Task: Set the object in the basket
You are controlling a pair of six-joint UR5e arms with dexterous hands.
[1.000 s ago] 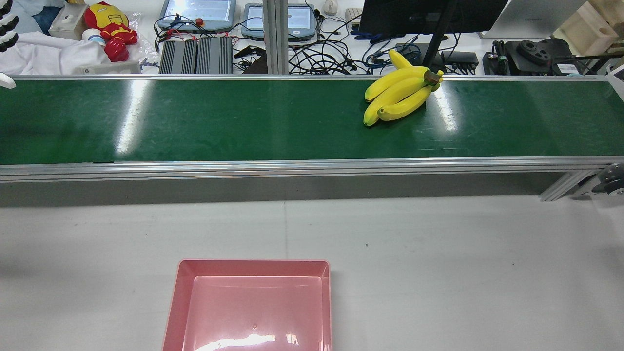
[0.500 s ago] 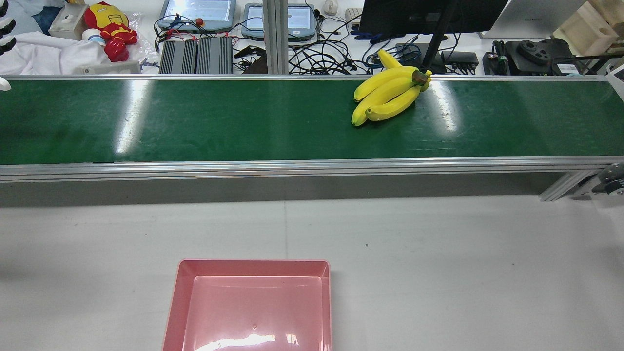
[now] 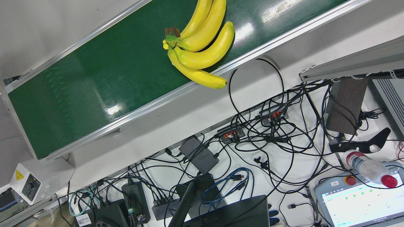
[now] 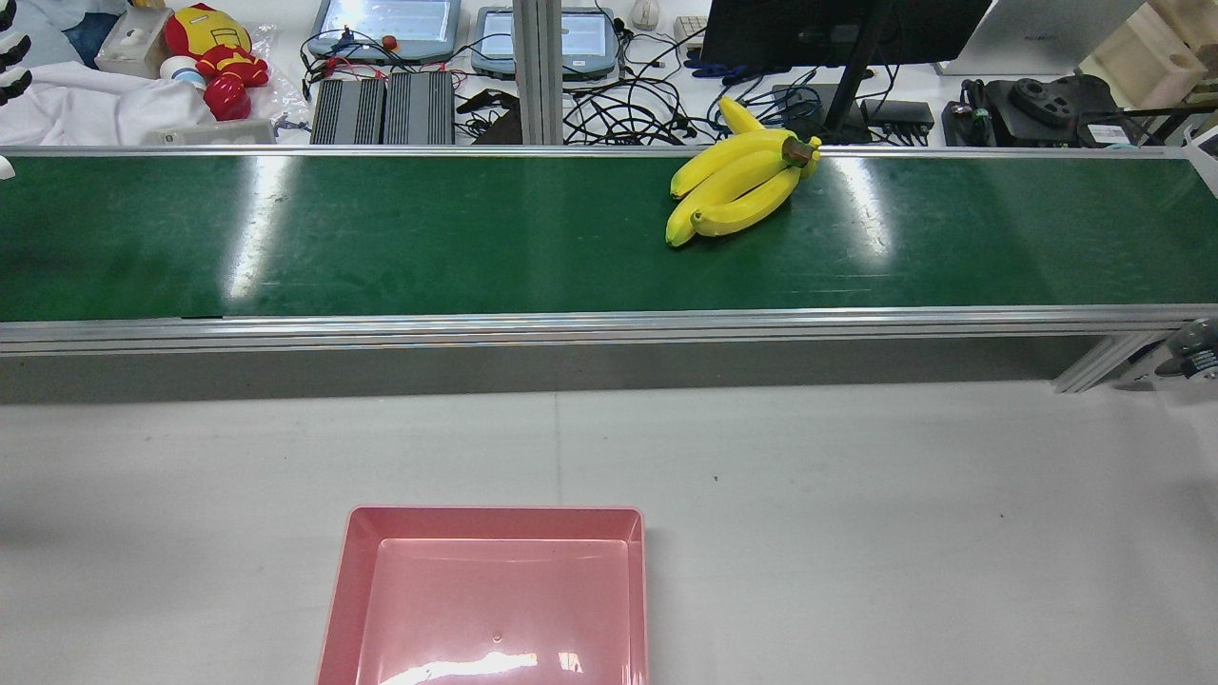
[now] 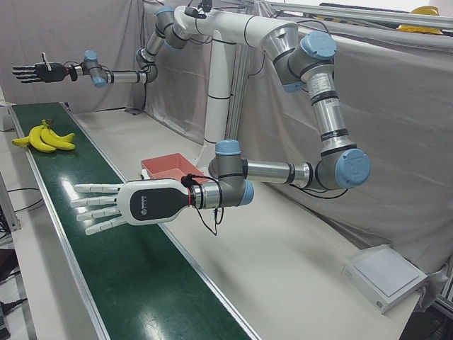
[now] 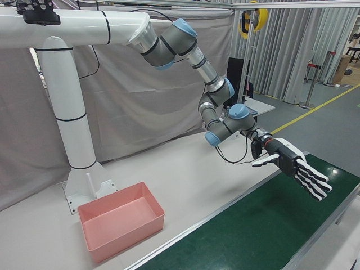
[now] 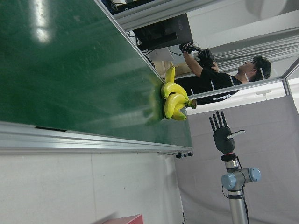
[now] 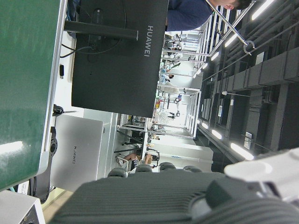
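A bunch of yellow bananas (image 4: 733, 185) lies on the green conveyor belt (image 4: 428, 238), right of centre near its far edge. The bunch also shows in the front view (image 3: 202, 47), the left-front view (image 5: 46, 136) and the left hand view (image 7: 174, 100). The pink basket (image 4: 495, 516) stands empty on the grey table, near its front edge. My left hand (image 5: 134, 204) is open and flat, hovering over the belt's left end, far from the bananas; it also shows in the right-front view (image 6: 292, 163). My right hand (image 5: 35, 71) is open, held high beyond the bananas.
Behind the belt lies a cluttered desk with a monitor (image 4: 837, 29), cables, tablets and a red toy (image 4: 214, 57). The white arm pedestal (image 6: 73, 146) stands behind the basket. A white box (image 5: 386, 276) lies on the table's left end.
The bananas have travelled left along the belt in the rear view. The basket has not moved, and the left hand's fingertips stay at the view's left edge.
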